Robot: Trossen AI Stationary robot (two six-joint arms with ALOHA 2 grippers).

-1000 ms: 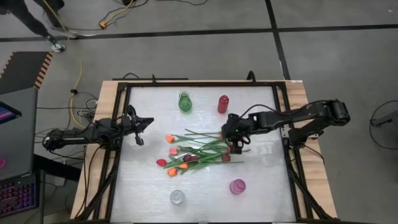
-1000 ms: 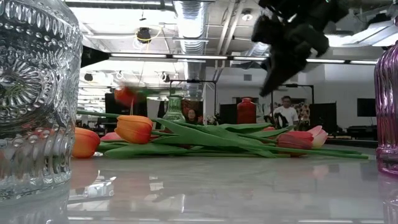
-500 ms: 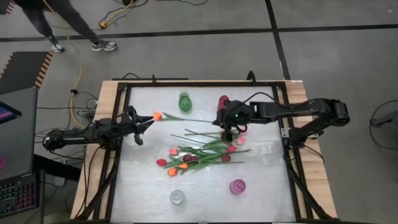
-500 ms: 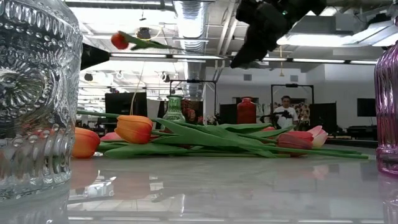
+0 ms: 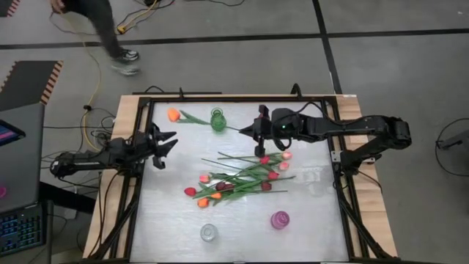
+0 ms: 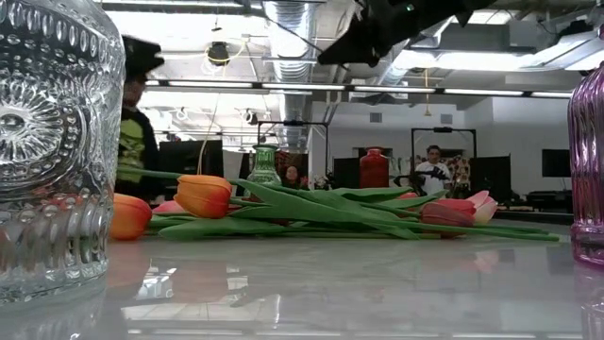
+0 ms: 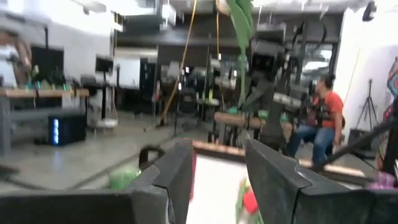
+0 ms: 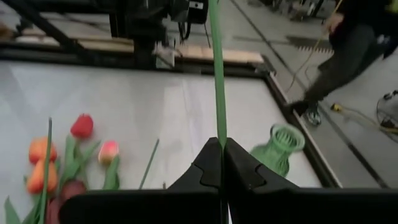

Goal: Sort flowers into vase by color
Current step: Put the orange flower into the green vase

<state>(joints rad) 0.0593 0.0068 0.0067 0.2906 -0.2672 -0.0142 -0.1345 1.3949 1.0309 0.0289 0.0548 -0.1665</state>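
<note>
Your right end effector (image 5: pixel 254 130) has lifted an orange-headed artificial tulip (image 5: pixel 174 114) off the pile of tulips (image 5: pixel 234 180) and swung it toward the far edge, its stem now crossing the green glass vase (image 5: pixel 218 119). Your left end effector (image 5: pixel 167 140) has spread its fingers. A person (image 5: pixel 99 22) has walked along the floor.

tulips (image 6: pixel 311 210) heaped on table, vases behind

An open-plan robotics lab: exposed ceiling ducts (image 6: pixel 283 28), strip lights, loose floor cables (image 5: pixel 91 88) at 10 o'clock, a framed test table (image 5: pixel 139 213).
</note>
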